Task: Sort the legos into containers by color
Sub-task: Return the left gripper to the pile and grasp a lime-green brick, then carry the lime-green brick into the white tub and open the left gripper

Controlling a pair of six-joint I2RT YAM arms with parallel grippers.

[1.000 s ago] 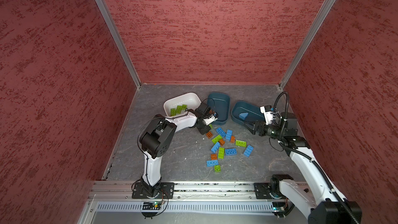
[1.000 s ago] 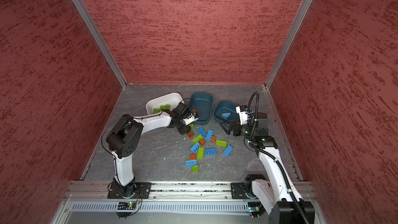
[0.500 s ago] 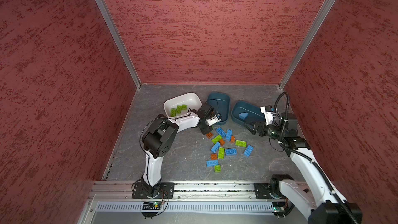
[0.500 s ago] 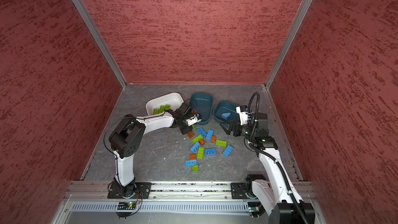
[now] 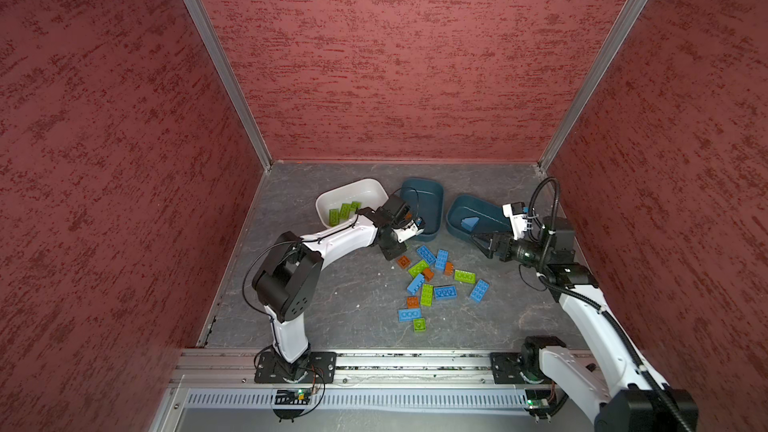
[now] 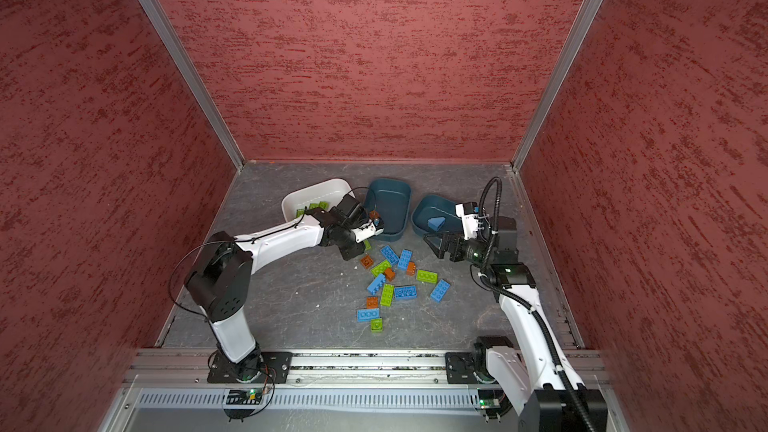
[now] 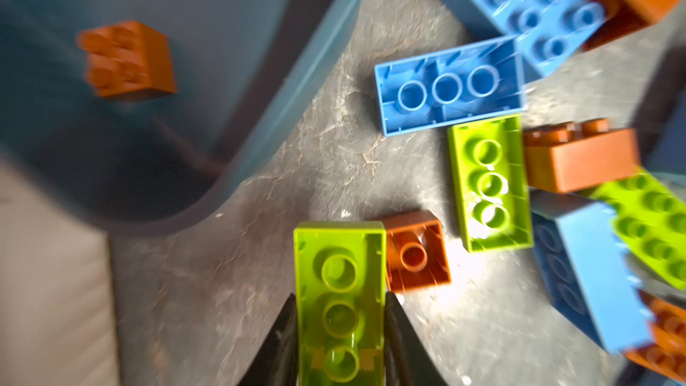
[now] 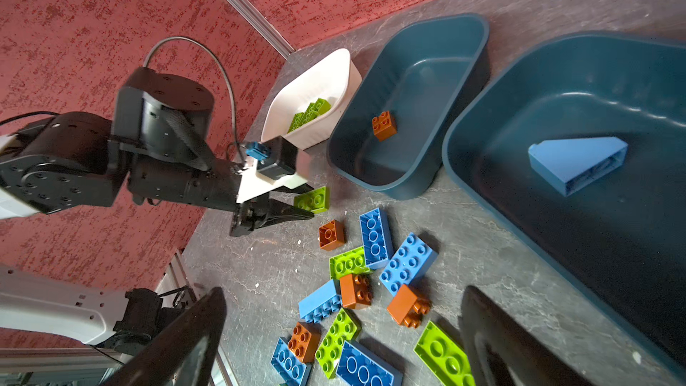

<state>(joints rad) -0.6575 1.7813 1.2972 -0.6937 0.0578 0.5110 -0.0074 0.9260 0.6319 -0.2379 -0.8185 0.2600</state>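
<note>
No legible text or labels anywhere

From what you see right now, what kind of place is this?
Probably a closed robot test cell. Red textured panels held in aluminium posts wall three sides. A left arm and a right arm are bolted to a front rail. Toy bricks lie beside tubs on the grey floor.

Open floor (image 5: 353, 305) lies left of the legos (image 5: 427, 295); containers (image 5: 422, 185) wall their far side.

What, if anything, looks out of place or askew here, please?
Nothing is mis-sorted. The one oddity: the blue wedge lies tipped on its side in the right teal tub, its hollow underside showing.
</note>
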